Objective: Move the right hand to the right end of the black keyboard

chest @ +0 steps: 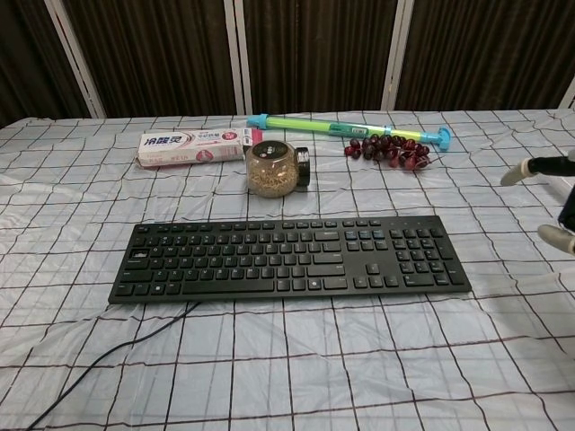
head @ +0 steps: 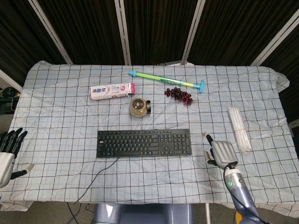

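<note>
The black keyboard (head: 144, 143) is laid flat near the front middle of the table (head: 56, 93), its long side parallel to the front edge, on a checked cloth (head: 261, 93). A dark cable (head: 93, 184) is seen running from its front left part down over the table's edge. The right hand (head: 221, 153) is held over the cloth just beside the keyboard's right end, apart from it, back upward; its fingers are seen slightly apart with nothing in them, and the thumb (head: 207, 137) is pointed out toward the keyboard's far right corner. In the chest view only pale fingertips (chest: 515, 174) of this hand are caught at the right edge. The left hand (head: 8, 151) is held at the far left edge of the head view, well apart from the keyboard, its dark fingers spread and upright, nothing gripped.

Behind the keyboard a small round jar (head: 138, 106) of brownish grains is placed, and behind that, to the left, a pink and white toothpaste box (head: 112, 90). A green and blue tube-shaped toy (head: 166, 81) is laid slantwise near the back, with a bunch of dark red grapes (head: 178, 94) just in front of it. A pack of white sticks (head: 239, 128) in clear wrap is laid near the right side, beyond the right hand
</note>
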`<state>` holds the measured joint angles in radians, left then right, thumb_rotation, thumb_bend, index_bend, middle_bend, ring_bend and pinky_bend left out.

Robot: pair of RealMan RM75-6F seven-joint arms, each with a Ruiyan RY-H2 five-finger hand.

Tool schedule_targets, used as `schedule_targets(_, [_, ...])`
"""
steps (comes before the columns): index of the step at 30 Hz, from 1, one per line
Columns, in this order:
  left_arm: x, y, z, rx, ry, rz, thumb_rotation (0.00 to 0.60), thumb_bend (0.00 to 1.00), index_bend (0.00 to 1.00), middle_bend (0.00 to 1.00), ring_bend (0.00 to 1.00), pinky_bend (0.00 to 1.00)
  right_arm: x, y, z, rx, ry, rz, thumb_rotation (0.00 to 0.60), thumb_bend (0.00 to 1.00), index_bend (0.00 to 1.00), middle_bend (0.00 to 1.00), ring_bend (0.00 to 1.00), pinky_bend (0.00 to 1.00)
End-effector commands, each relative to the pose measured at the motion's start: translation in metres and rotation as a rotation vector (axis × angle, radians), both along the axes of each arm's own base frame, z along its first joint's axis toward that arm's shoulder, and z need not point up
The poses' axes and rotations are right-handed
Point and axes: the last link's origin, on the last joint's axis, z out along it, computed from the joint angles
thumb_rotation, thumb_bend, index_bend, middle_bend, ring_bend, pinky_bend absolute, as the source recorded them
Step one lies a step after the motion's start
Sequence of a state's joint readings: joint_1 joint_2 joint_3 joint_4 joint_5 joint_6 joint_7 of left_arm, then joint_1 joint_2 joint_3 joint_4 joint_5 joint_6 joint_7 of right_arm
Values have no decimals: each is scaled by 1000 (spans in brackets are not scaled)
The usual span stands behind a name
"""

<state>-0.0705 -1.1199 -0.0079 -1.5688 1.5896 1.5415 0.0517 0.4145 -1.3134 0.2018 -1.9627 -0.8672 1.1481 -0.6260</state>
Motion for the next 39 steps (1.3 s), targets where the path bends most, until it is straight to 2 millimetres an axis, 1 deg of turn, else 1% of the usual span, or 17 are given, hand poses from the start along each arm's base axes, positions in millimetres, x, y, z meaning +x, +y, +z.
schedule_targets(1, [0,0,0,-2,-3,2,600,80,0,0,0,0,28,-17,-24,44,-14,-14,600,504,127,924,908,772])
schedule_targets(6, [-1,1,0,-5,-8,9,600,79,0,0,0,0,44,-25,-41,61,-19,-32,600,503,141,925,908,772])
schedule_targets(14, [-1,1,1,-9,-15,10,600,78,0,0,0,0,61,-29,-62,90,-13,-35,600,510,146,925,908,772])
schedule_targets(20, [-2,1,2,-8,-22,12,600,79,0,0,0,0,59,-33,-71,102,-3,-74,600,514,163,925,908,772])
schedule_targets(26, [-1,1,2,-12,-27,11,600,80,0,0,0,0,55,-33,-79,119,0,-99,600,517,171,925,908,772])
schedule_targets(29, [-1,2,2,-10,-27,8,600,79,0,0,0,0,56,-33,-83,126,-2,-98,600,518,171,925,908,772])
schedule_targets(39, [-2,2,2,-14,-30,17,600,79,0,0,0,0,55,-36,-90,129,-2,-111,600,524,171,924,908,772])
